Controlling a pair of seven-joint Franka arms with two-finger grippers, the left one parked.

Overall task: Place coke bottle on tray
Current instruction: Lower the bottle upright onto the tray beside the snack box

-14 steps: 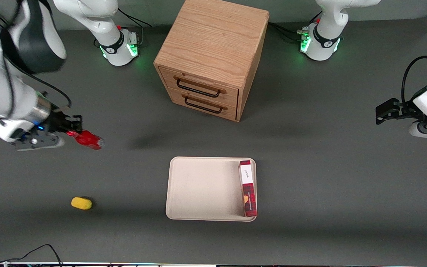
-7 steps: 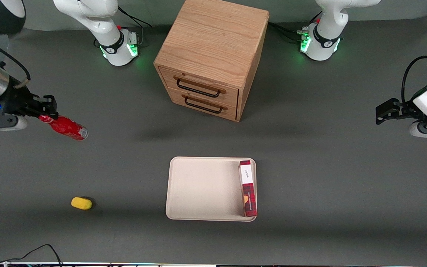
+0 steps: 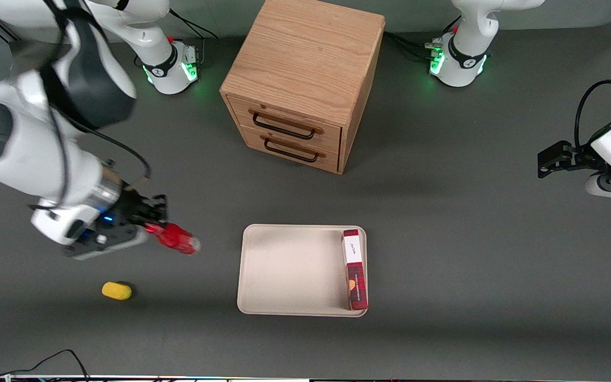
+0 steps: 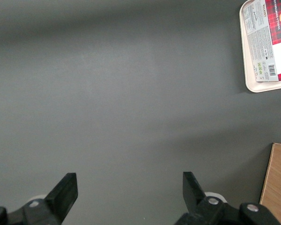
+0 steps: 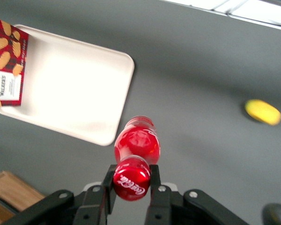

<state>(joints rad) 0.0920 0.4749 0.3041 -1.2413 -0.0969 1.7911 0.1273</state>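
Note:
My right gripper [image 3: 153, 226] is shut on the cap end of the small red coke bottle [image 3: 178, 239] and holds it above the grey table, toward the working arm's end from the tray. In the right wrist view the fingers [image 5: 109, 180] clamp the red cap, and the coke bottle [image 5: 136, 143] points down at the table just off the tray's corner. The beige tray [image 3: 284, 270] lies on the table in front of the cabinet; it also shows in the right wrist view [image 5: 70, 93].
A tall red box [image 3: 355, 269] lies on the tray along its edge nearest the parked arm. A small yellow oval object [image 3: 116, 291] lies on the table, nearer the front camera than my gripper. The wooden two-drawer cabinet [image 3: 303, 79] stands farther from the camera than the tray.
My right arm has carried the bottle toward the tray and nearer the front camera, after first swinging out toward its own end of the table. The bottle stays gripped.

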